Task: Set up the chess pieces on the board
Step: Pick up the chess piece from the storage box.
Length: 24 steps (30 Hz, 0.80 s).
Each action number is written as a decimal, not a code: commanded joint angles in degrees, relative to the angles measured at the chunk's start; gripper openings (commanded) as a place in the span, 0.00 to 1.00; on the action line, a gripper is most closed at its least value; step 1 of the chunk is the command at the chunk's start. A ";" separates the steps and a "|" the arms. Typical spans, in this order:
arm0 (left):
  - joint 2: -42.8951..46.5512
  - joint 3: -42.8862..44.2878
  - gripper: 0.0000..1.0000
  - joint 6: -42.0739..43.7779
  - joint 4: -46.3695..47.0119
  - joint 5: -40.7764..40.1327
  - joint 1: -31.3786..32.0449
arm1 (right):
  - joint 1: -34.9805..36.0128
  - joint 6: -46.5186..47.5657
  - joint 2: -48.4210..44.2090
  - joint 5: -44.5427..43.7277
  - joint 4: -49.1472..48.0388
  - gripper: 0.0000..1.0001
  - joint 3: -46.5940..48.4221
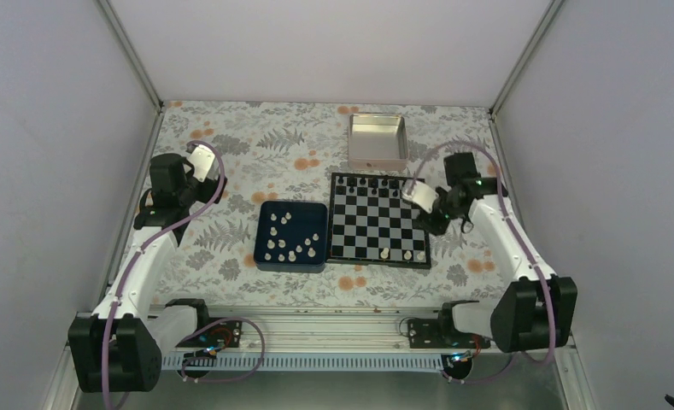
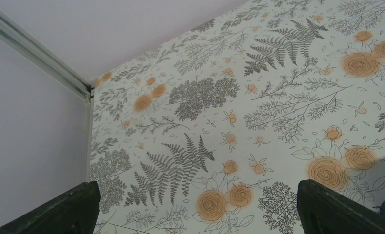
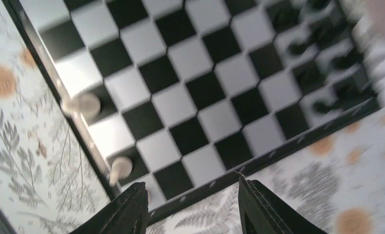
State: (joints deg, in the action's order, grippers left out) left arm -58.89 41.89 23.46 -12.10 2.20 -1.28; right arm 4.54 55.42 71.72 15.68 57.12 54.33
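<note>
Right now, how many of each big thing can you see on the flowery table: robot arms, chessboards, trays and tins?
robot arms: 2
chessboard: 1
dark blue tray: 1
silver tin: 1
Total: 5

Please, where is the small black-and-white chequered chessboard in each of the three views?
Top external: the small black-and-white chequered chessboard lies right of centre, beside the dark blue square tray.
Left wrist: not in view.
Right wrist: the chessboard fills the upper part.
Shared landmark: the floral tablecloth, seen in all three.
</note>
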 commanded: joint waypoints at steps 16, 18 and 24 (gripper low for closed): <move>-0.16 1.29 1.00 -1.27 1.21 2.81 -0.30 | 41.27 -17.96 36.82 -3.90 -4.21 0.46 43.23; 0.01 1.12 1.00 -1.23 1.20 2.95 -0.28 | 42.98 -17.68 41.00 -3.35 -2.50 0.46 46.72; 0.51 0.79 1.00 -1.40 1.11 3.01 -0.28 | 48.35 -17.58 48.76 -3.61 -1.70 0.43 50.59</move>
State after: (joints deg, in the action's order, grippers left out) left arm -58.87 41.89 23.05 -12.10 3.99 -1.28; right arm 49.30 38.87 117.51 12.25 53.67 102.28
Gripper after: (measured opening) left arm 0.999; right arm 0.446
